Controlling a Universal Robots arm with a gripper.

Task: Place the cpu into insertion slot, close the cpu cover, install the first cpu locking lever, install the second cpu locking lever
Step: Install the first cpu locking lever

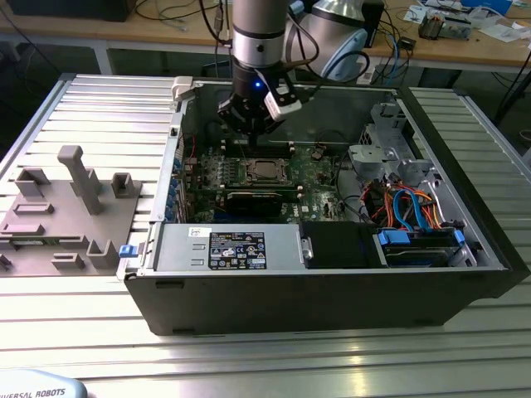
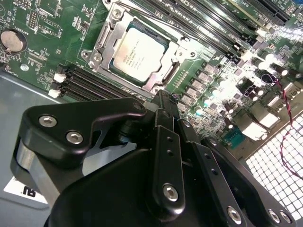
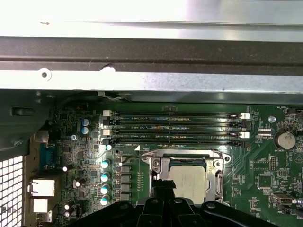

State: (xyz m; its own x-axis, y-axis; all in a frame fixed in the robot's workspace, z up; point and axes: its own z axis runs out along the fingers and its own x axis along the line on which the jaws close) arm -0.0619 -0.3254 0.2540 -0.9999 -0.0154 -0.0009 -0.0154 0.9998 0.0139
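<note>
**Chip seated, cover down, pincer at lever**

I see the cpu point(image 2: 137, 53) in the insertion slot point(image 3: 218, 182), cpu cover point(image 2: 108, 35) shut over it. My pincer point(image 2: 163, 100) looks pressed together, empty, just beside the slot. Risk: tip slipping off the thin lever point(image 2: 156, 20) and scraping the board point(image 2: 52, 28).

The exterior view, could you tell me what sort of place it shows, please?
Probably a robotics lab or test workshop: an open computer case lies on a ribbed metal table, a grey fixture block stands beside it, and a cluttered wooden bench runs behind.
</note>
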